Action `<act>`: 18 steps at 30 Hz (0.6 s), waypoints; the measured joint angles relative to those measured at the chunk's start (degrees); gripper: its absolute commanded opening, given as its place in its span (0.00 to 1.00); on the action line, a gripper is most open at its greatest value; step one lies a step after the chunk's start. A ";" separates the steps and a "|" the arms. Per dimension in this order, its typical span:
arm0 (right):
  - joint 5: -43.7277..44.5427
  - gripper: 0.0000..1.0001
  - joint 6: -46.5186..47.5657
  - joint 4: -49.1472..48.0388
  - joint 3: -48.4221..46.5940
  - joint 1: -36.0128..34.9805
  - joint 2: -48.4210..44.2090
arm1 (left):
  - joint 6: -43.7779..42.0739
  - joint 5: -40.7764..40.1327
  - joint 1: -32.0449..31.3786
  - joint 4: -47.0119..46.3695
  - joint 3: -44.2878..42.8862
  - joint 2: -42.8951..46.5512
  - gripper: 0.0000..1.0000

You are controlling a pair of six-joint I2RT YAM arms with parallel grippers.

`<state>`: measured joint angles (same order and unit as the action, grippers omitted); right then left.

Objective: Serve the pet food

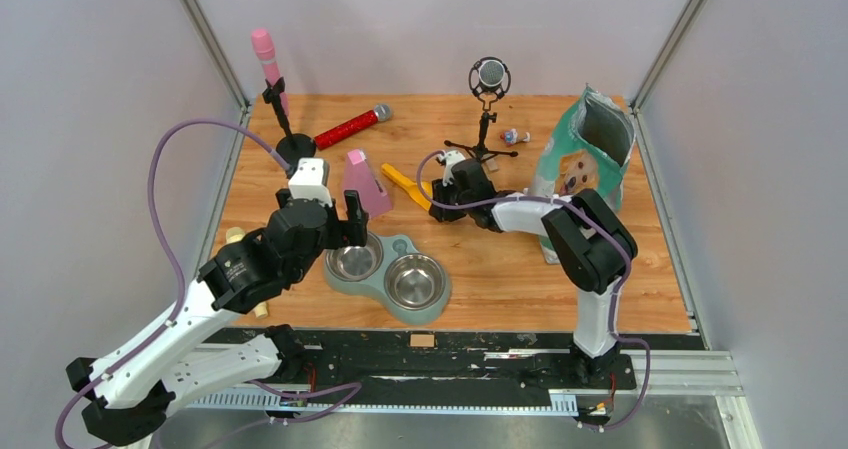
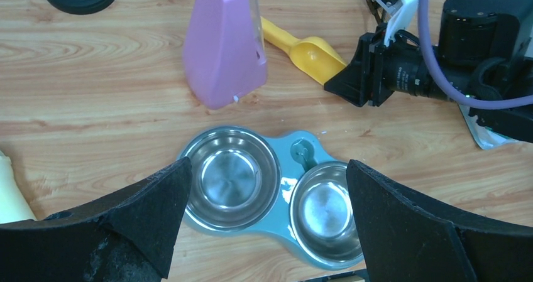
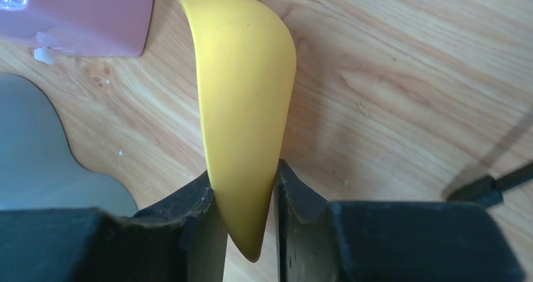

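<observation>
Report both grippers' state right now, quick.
Left gripper: open, empty, above the teal double bowl.
Right gripper: closed on the yellow scoop.

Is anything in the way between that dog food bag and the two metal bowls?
No loose object: bare table lies between the bag and the bowls. Only the right arm's forearm crosses there, its tool shut on the yellow scoop.
</observation>
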<state>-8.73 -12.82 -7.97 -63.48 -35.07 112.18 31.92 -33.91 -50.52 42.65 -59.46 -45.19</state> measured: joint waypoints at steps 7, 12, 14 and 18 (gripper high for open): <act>3.41 0.00 -1.46 4.31 4.22 -0.13 -9.51 | 0.44 0.94 0.00 -0.04 0.72 -0.11 1.00; 5.03 0.00 -3.34 8.55 7.58 -0.11 -20.65 | 0.42 2.54 0.00 -0.28 0.72 -0.42 1.00; 5.81 0.00 -4.15 10.16 9.11 -0.09 -25.05 | 0.39 3.26 0.00 -0.52 0.72 -0.66 1.00; 4.50 0.00 -5.66 15.87 10.10 0.26 -31.78 | 0.39 6.23 1.33 -1.42 0.70 -1.84 1.00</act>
<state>-4.23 -18.48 7.90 -53.39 -34.81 80.40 32.32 -27.68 -49.19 41.23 -58.76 -47.03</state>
